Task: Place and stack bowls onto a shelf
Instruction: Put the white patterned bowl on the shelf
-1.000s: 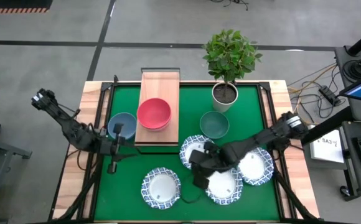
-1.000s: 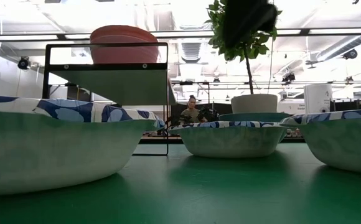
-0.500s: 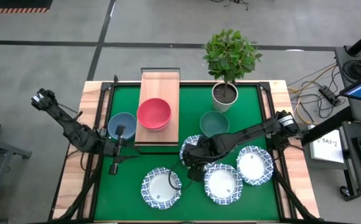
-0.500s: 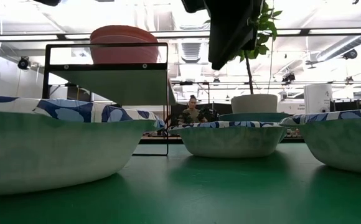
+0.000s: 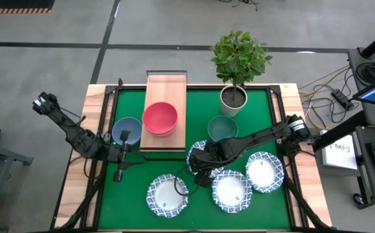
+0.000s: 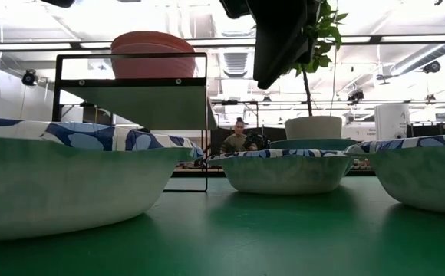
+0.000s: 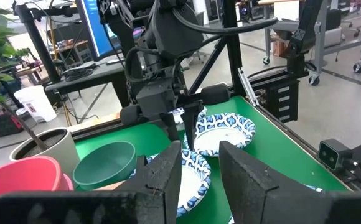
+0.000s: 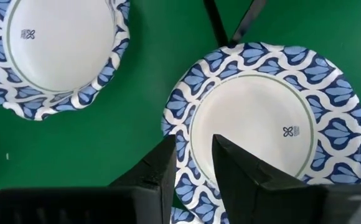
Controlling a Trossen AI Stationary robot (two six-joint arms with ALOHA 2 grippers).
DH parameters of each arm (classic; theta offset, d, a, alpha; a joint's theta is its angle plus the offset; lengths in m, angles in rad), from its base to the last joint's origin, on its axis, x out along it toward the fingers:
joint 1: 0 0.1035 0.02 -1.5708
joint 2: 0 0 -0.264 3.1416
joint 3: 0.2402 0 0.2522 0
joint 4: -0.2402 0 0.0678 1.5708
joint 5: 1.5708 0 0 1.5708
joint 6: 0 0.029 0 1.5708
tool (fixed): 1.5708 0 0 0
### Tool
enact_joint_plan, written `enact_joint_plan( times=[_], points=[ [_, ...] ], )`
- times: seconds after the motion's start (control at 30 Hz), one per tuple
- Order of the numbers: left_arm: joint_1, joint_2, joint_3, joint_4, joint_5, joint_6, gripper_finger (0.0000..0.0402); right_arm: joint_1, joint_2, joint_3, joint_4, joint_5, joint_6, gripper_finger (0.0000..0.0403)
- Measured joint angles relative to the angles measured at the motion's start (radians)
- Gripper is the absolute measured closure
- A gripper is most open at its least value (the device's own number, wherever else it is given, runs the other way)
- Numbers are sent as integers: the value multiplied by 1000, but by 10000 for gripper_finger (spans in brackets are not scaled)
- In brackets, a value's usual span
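- As far as I can see from here, only the red bowl [image 5: 160,118] sits on the light-wood shelf [image 5: 166,87]; the low view hints it may rest in a pink one, but I can't be sure.
- Six are left: the blue bowl [image 5: 127,130] just beside the shelf, the teal bowl [image 5: 222,129] near the white plant pot [image 5: 233,98], and four blue-rimmed white bowls [image 5: 167,195] on the green mat [image 5: 258,103].
- Right gripper [image 5: 199,164] hangs over the farthest-back patterned bowl [image 8: 262,134], jaws narrowly parted, holding nothing.
- Left gripper [image 5: 119,159] waits by the blue bowl, jaws slightly parted and empty.
- I'd call it early days.
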State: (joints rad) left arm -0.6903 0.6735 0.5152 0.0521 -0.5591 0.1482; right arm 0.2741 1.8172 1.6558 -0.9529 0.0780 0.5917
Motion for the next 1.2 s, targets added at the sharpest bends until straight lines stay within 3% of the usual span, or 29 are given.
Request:
enact_joint_plan(
  times=[0.2,0.7,0.83,1.0,1.2],
  points=[
    [0,0,0,0,-5,6,311,0,0,0,0,-7,-21,316],
    [0,1,1,16,-9,18,311,35,0,0,-1,-22,-35,389],
    [0,1,1,16,-9,23,311,50,0,2,0,-26,-34,393],
    [0,1,1,16,-9,23,311,63,1,-3,13,-26,-5,379],
    [0,1,2,16,-9,24,311,75,1,-49,94,1,-14,314]
  ],
)
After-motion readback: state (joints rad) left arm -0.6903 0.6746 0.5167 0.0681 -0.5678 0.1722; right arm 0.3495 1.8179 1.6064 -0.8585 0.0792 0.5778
